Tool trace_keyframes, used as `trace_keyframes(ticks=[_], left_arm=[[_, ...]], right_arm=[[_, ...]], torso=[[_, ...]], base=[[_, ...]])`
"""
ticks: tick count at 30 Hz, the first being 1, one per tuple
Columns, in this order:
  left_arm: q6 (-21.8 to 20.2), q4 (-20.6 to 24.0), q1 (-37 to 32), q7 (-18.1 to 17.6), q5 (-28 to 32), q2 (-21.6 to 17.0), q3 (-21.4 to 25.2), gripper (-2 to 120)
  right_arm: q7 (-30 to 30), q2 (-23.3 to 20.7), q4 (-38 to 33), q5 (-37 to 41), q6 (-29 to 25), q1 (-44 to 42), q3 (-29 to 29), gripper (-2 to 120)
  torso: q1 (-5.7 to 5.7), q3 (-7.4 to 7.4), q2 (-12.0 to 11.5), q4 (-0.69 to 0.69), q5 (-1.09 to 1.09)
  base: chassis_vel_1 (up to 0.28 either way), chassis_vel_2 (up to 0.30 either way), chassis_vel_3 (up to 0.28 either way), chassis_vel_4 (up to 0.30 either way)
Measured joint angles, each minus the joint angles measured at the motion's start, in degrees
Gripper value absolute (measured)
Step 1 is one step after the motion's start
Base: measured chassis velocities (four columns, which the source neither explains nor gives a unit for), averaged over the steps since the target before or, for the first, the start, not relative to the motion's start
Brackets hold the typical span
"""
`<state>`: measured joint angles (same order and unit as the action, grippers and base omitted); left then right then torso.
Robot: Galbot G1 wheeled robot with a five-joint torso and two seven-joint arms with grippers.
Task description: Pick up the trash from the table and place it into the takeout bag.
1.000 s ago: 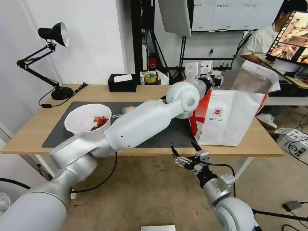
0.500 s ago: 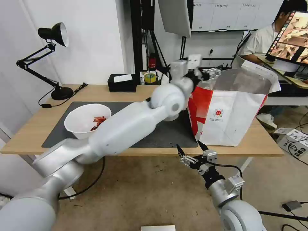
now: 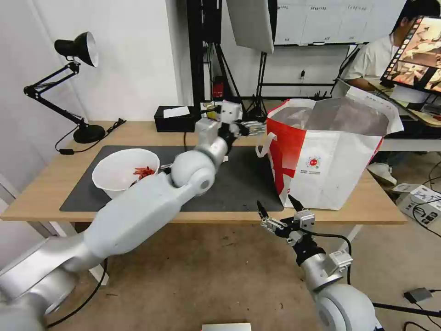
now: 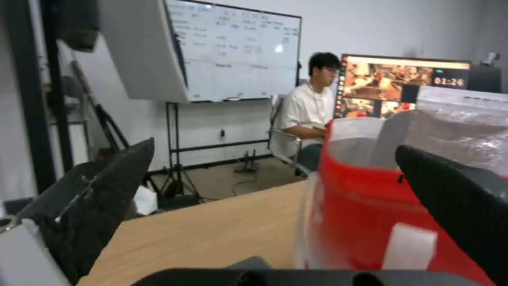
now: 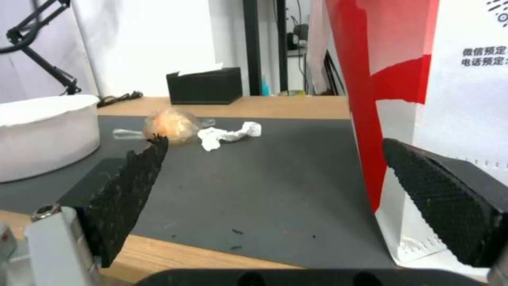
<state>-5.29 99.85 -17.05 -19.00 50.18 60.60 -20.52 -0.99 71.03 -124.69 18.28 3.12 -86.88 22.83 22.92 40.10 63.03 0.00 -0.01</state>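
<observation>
The bagged bun and crumpled tissue are seen on the mat in the right wrist view; in the head view they are hidden behind the left arm. Chinese print is legible on the takeout bag, and a round red logo in the head view. The left gripper, above the bag's mouth a second ago, is now withdrawn over the table, jaws spread wide and empty. The right gripper is held before the table edge, jaws wide apart, empty. The bowl with red shells sits on the mat.
</observation>
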Motion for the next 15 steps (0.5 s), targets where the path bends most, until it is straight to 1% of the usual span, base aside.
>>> trace_keyframes(ticks=[2, 3, 5, 6, 7, 9, 10, 12, 13, 15], left_arm=[[1.2, 1.1, -3.6, 0.4, -0.2, -1.2, 2.6, 109], [1.2, 1.1, -3.6, 0.4, -0.2, -1.2, 2.6, 109], [2.4, 2.5, -8.6, 1.0, -1.0, -2.8, 6.1, 102], [2.4, 2.5, -8.6, 1.0, -1.0, -2.8, 6.1, 102], [3.1, 3.1, -11.3, 1.3, -1.8, -3.6, 7.7, 101], [4.0, 3.8, -14.4, 1.8, -3.8, -4.1, 9.7, 100], [4.0, 3.8, -14.4, 1.8, -3.8, -4.1, 9.7, 100], [4.5, 5.3, -18.7, 2.4, -5.9, -4.5, 12.7, 100], [4.5, 5.3, -18.7, 2.4, -5.9, -4.5, 12.7, 100], [5.2, 6.9, -22.6, 3.5, -7.6, -5.5, 15.5, 100]], right_arm=[[0.2, -0.1, 0.0, 0.0, -0.1, 0.0, -0.1, 100], [0.2, -0.1, 0.0, 0.0, -0.1, 0.0, -0.1, 100], [0.6, -0.2, 0.1, 0.1, -0.8, 0.1, -0.1, 100], [0.6, -0.2, 0.1, 0.1, -0.8, 0.1, -0.1, 100], [1.0, -0.2, 0.3, 0.2, -1.6, 0.3, -0.2, 100], [1.5, -0.3, 0.7, 0.0, -2.9, 0.7, -0.2, 100], [1.5, -0.3, 0.7, 0.0, -2.9, 0.7, -0.2, 100], [2.2, -0.3, 1.2, -0.8, -4.6, 1.4, -0.2, 100], [2.2, -0.3, 1.2, -0.8, -4.6, 1.4, -0.2, 100], [2.8, -0.5, 1.3, -1.2, -5.2, 2.2, -0.3, 100]], torso=[[0.0, 0.0, 0.0, 0.0, 0.0], [0.0, 0.0, 0.0, 0.0, 0.0], [0.0, 0.0, 0.0, 0.01, 0.0], [0.0, 0.0, 0.0, 0.01, 0.0], [0.0, 0.0, 0.0, 0.02, 0.0], [0.0, 0.0, 0.0, 0.01, 0.0], [0.0, 0.0, 0.0, 0.01, 0.0], [0.0, 0.0, 0.0, -0.01, 0.0], [0.0, 0.0, 0.0, -0.01, 0.0], [0.0, 0.0, 0.0, 0.0, 0.0]], base=[[0.0, 0.0, 0.0, 0.0], [0.0, 0.0, 0.0, 0.0], [0.0, 0.0, 0.0, 0.0], [0.0, 0.0, 0.0, 0.0], [0.0, 0.0, 0.0, 0.0], [0.0, 0.0, 0.0, 0.0], [0.0, 0.0, 0.0, 0.0], [0.0, 0.0, 0.0, 0.0], [0.0, 0.0, 0.0, 0.0], [0.0, 0.0, 0.0, 0.0]])
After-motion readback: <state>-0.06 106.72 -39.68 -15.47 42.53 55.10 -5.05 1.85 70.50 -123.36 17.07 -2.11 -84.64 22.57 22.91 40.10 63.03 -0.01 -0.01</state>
